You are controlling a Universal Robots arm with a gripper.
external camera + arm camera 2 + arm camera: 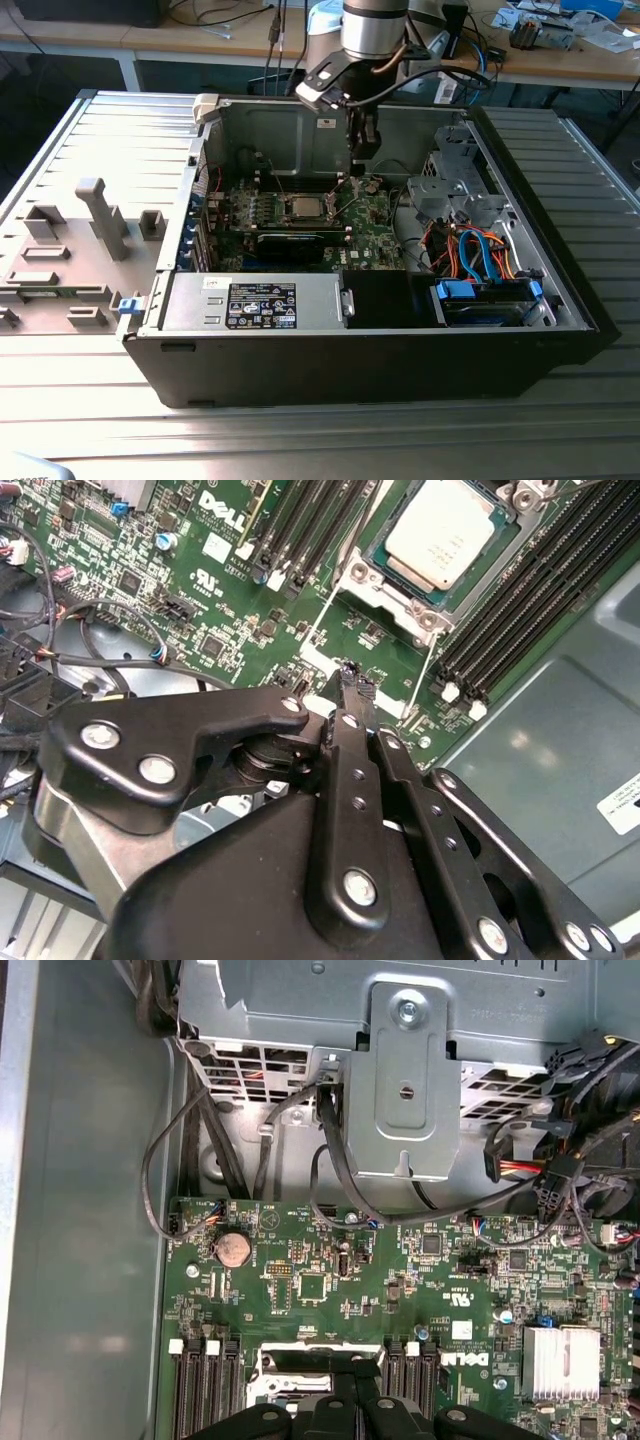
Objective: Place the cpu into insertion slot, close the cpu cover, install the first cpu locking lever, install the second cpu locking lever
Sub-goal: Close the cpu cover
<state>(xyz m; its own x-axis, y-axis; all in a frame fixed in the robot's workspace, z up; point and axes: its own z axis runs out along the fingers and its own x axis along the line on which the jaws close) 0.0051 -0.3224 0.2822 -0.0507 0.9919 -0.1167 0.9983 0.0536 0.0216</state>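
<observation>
Beyond the end effector [350,672], cpu [445,530], its far corner out of view.

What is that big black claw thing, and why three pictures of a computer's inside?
That is a robot arm with a black metal gripper, its claw. One picture comes from a camera standing apart: it shows an open black and grey computer case on a ribbed grey metal table, with the arm reaching down into it. The other two come from cameras riding on the arm's wrist, looking closely at the green circuit board. On it lies a small square silver-grey chip, the cpu, inside a silver metal frame. The gripper is shut near it and holds nothing that I can see.
</observation>
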